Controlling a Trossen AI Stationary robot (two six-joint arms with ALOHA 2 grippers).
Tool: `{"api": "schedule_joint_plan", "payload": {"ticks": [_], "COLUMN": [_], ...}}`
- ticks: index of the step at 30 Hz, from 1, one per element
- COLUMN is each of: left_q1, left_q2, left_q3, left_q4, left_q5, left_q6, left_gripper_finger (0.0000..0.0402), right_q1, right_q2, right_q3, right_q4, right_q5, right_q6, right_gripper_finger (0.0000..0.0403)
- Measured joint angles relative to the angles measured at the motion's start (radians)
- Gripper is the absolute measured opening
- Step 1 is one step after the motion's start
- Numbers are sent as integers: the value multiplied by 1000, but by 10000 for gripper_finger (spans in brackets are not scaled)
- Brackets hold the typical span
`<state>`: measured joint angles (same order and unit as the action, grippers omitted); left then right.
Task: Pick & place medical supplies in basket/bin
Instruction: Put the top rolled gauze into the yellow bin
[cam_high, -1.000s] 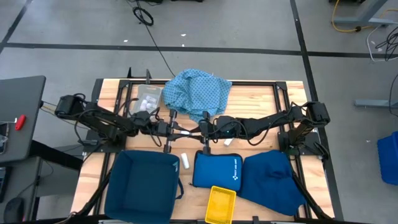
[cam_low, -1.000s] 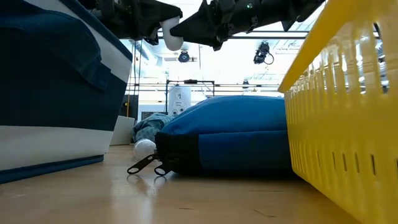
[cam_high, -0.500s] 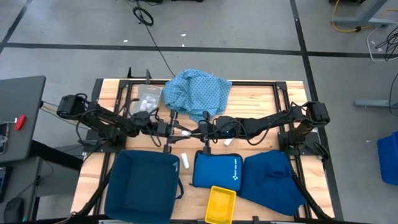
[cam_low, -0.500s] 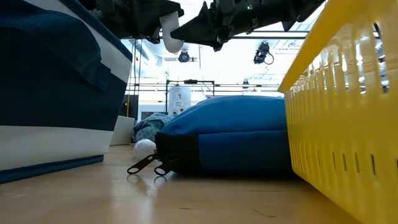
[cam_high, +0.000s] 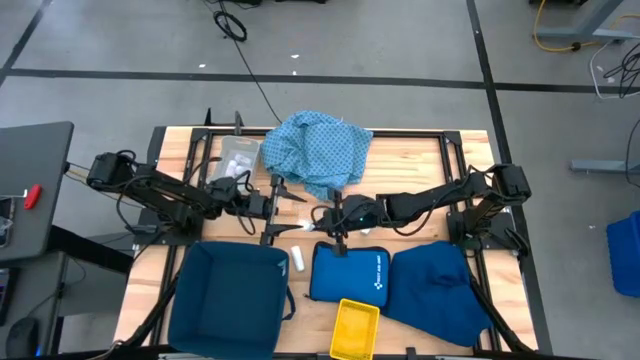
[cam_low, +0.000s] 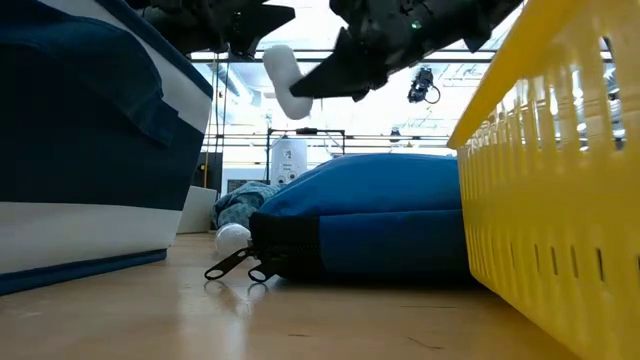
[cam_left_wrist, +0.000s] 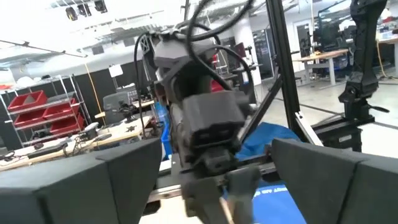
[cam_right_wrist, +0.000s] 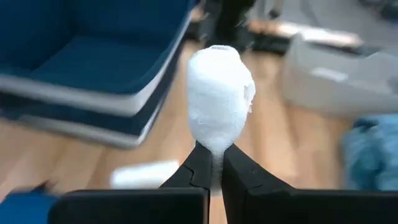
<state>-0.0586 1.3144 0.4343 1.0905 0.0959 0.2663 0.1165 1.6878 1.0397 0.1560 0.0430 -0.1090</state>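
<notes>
From the low view I lose most of both arms off the top edge, and the navy bin (cam_low: 80, 150) and the yellow basket (cam_low: 550, 200) block the sides, so I see only the fingertips and the white roll (cam_low: 284, 82). In the left wrist view the right arm's body fills the middle and hides the roll itself. The roll's held end is pinched out of sight between the right gripper's (cam_right_wrist: 211, 163) fingers.

That right gripper is clamped tight on one end of the white roll (cam_right_wrist: 219, 96), which stands out past its fingertips. The left gripper (cam_high: 272, 208) stands wide, its fingers spread to either side in its own wrist view, apart from the roll and holding nothing.

Compared with a second ago, the roll has changed hands: then the left gripper held it with the right closing in; now the left has let go. The right gripper (cam_high: 318, 222) has drawn toward the blue zip pouch (cam_high: 350, 272), with the roll tilted.

Another white roll (cam_high: 297, 258) lies on the table just beside the pouch, below the right gripper. The light-blue dotted cloth (cam_high: 318, 150) sits beyond both grippers.
</notes>
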Motion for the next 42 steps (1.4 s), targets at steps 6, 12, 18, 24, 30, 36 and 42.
{"api": "schedule_joint_plan", "payload": {"ticks": [6,12,18,24,30,36,42], "left_q1": [0,0,0,1,1,1,1], "left_q2": [0,0,0,0,0,0,0], "left_q3": [0,0,0,0,0,0,0], "left_q4": [-26,-34,-38,-41,-42,-46,-50], "left_q5": [-2,1,1,1,2,2,2], "left_q6": [2,-6,-4,3,4,6,6], "left_gripper_finger": [308,308,308,308,308,308,308], "right_q1": [51,124,213,297,371,436,470], "right_q2": [-28,-94,-113,-112,-89,-27,41], "right_q3": [0,0,1,1,1,1,1], "right_q4": [-140,-248,-305,-321,-332,-318,-283], "right_q5": [-49,-135,-210,-217,-204,-237,-269], "right_q6": [42,95,213,363,531,699,814], "right_gripper_finger": [13,13,13,13,13,13,13]}}
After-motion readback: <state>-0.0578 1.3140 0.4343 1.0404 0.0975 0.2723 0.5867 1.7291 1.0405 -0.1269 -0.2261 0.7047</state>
